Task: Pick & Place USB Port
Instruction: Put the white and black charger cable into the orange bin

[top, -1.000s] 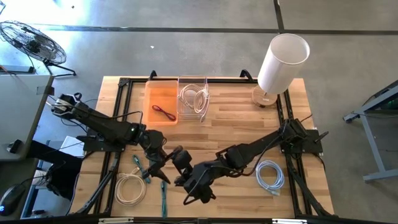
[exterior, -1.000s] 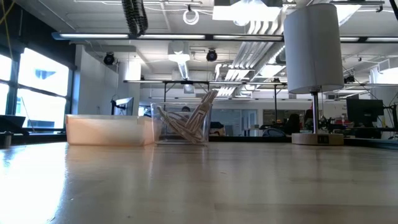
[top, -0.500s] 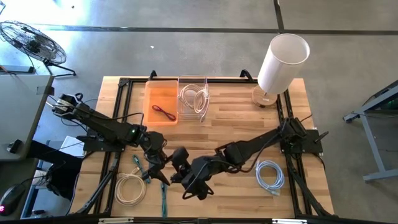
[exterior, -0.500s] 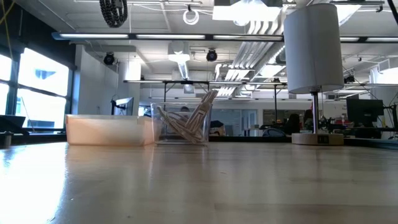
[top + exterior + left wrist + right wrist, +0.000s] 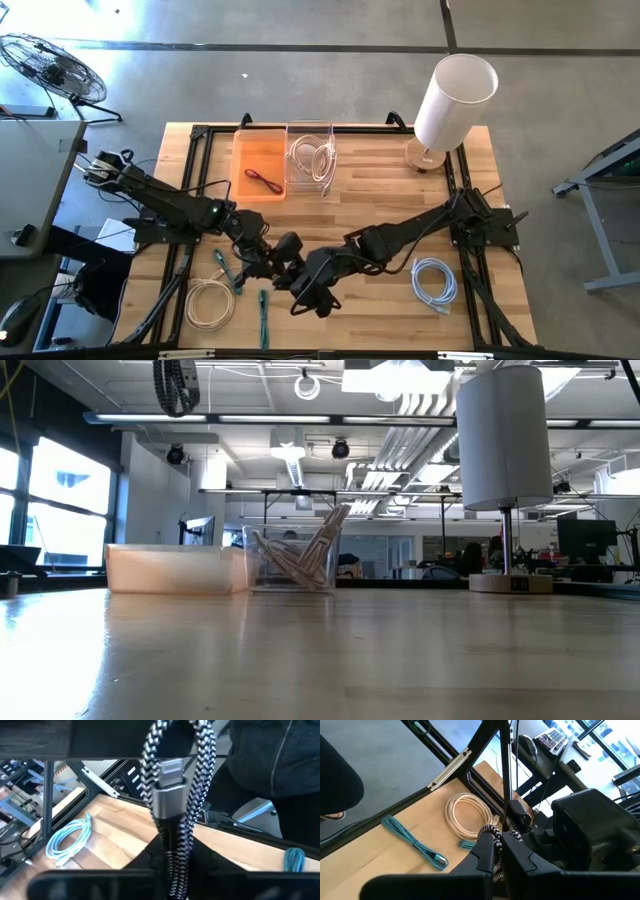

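In the high view we see, at the lower left of the frame, a coiled cream cable (image 5: 208,303) lying on the wooden table (image 5: 380,190), with a teal cable (image 5: 262,318) just to its right near the lower edge. Above them, at the upper middle of the table, an orange tray (image 5: 259,165) holds a dark cable, and a clear box (image 5: 311,157) touching its right side holds a pale coiled cable. Near the lower middle of the frame the left tool (image 5: 270,266) and the right tool (image 5: 297,287) meet above the table. In the left wrist view we find the left tool closed on a black-and-white braided cable (image 5: 172,805), its silver plug pointing up in the middle of the frame. In the right wrist view the right tool (image 5: 501,851) has its fingers pinched around the same braided cable. Further right on the table we see a light blue cable (image 5: 434,279) coiled at the lower right, and a white lamp (image 5: 452,98) at the upper right corner.
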`<action>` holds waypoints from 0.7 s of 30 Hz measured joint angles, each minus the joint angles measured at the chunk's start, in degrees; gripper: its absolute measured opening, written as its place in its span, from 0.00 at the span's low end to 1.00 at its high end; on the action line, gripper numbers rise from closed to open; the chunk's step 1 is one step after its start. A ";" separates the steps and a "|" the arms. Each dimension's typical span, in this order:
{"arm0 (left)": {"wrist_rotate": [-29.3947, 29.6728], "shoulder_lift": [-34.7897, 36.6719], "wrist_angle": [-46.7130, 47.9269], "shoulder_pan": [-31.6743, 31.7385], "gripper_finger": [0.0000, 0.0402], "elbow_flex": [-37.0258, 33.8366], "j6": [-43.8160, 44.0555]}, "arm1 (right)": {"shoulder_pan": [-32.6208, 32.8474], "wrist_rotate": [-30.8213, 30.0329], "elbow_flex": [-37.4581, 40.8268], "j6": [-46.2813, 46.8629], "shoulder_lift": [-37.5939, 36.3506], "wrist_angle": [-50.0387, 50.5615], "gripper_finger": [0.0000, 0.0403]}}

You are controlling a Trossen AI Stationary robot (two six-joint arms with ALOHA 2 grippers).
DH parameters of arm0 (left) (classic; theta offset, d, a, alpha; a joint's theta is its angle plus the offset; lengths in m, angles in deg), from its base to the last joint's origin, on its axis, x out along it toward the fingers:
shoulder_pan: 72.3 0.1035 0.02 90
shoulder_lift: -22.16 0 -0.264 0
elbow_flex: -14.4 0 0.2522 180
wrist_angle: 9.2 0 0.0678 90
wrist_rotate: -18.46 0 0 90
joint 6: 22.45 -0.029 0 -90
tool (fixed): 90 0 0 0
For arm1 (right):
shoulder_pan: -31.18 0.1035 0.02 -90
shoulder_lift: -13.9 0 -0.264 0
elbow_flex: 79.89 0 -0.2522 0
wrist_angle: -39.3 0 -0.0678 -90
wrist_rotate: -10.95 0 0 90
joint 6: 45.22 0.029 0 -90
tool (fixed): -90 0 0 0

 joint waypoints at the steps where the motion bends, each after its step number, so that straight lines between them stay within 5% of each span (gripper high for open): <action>1: 0.82 0.00 0.05 -0.01 0.06 0.00 -0.11 | 0.00 0.00 0.00 0.23 0.00 0.28 0.02; 6: 3.46 0.00 1.15 -0.04 0.05 0.00 -0.13 | -0.01 -1.06 0.00 3.49 0.00 2.44 0.04; 11: 2.96 0.00 1.71 -0.11 0.05 -0.04 -0.11 | 1.76 -12.78 -0.09 7.00 0.00 7.11 0.20; 17: 4.69 0.00 2.91 -0.11 0.05 -0.04 -0.15 | 5.54 -34.07 -0.09 7.76 0.02 8.29 0.38; 21: 8.36 0.00 3.14 -0.11 0.05 -0.04 -0.15 | 9.76 -57.45 -0.09 8.84 0.02 10.38 0.45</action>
